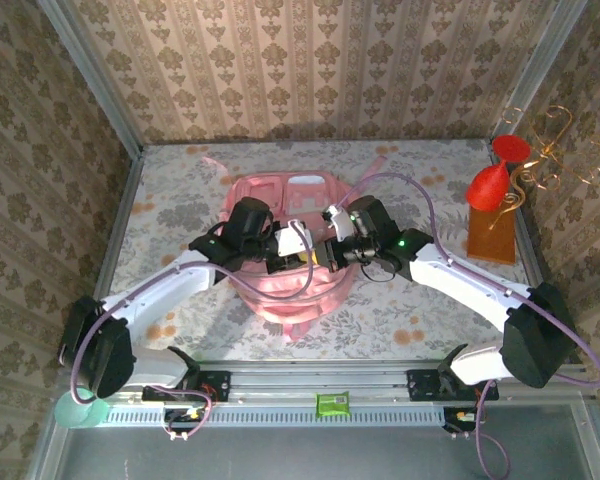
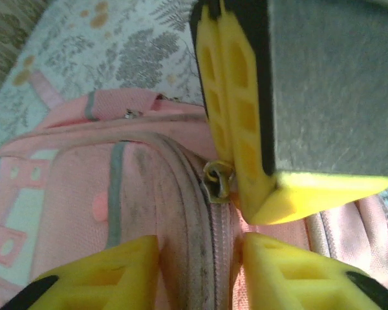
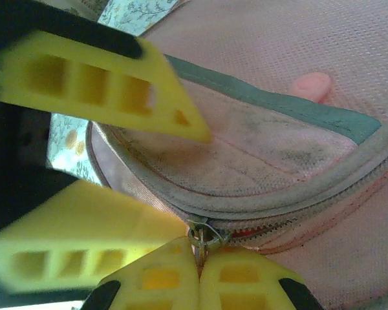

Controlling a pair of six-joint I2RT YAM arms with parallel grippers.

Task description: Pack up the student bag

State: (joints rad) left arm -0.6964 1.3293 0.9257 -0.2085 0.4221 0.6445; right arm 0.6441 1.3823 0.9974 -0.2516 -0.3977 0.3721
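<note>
The student bag (image 1: 292, 290), soft and pink, lies in the middle of the table, and both grippers meet over its near part. My right gripper (image 3: 199, 258) is shut on the metal zipper pull (image 3: 204, 236), with a short stretch of zipper parted beside it showing red inside. My left gripper (image 2: 200, 258) is closing on the bag's zipped seam (image 2: 210, 226), the fabric ridge in the gap between its fingers (image 2: 116, 274). The pull (image 2: 218, 181) sits just beyond them, held by the right gripper's fingers (image 2: 239, 129). From above, the left gripper (image 1: 283, 256) and right gripper (image 1: 325, 250) almost touch.
A red goblet-shaped object (image 1: 492, 183) and gold wire curls stand on a brown block (image 1: 494, 236) at the back right. A small green item (image 1: 332, 404) lies on the near rail. Wallpapered walls (image 1: 310, 70) close in the floral tabletop (image 1: 180, 200).
</note>
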